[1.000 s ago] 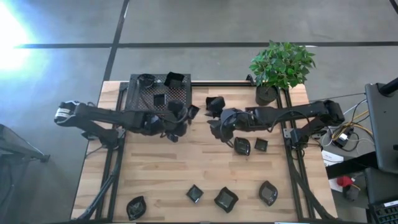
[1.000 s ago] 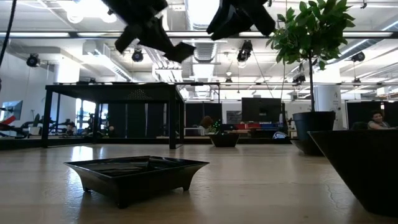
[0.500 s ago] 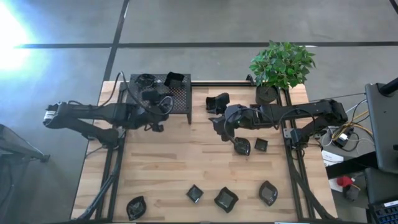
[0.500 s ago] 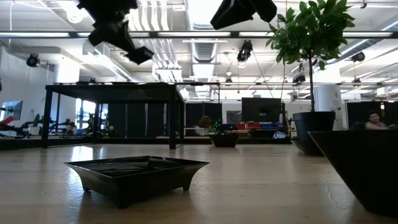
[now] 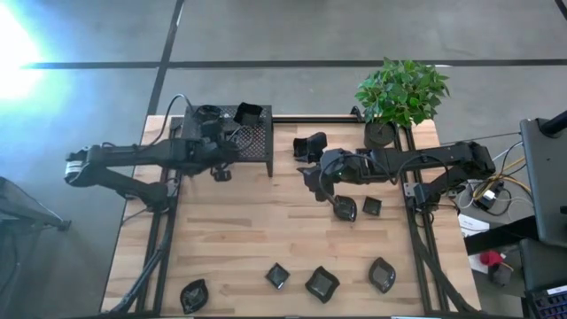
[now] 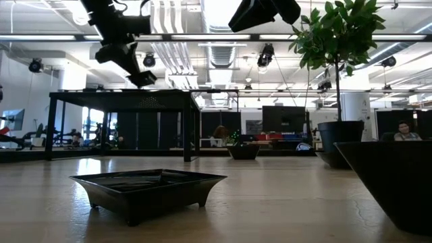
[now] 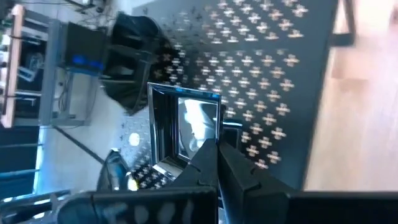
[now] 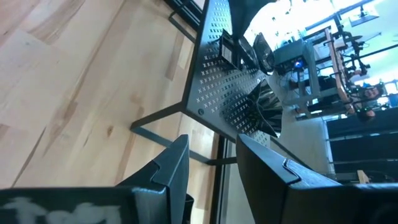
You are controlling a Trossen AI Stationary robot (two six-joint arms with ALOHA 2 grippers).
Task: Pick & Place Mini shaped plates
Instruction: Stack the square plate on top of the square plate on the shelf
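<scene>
No text, label, brand, number or sign can be read in any view.
</scene>
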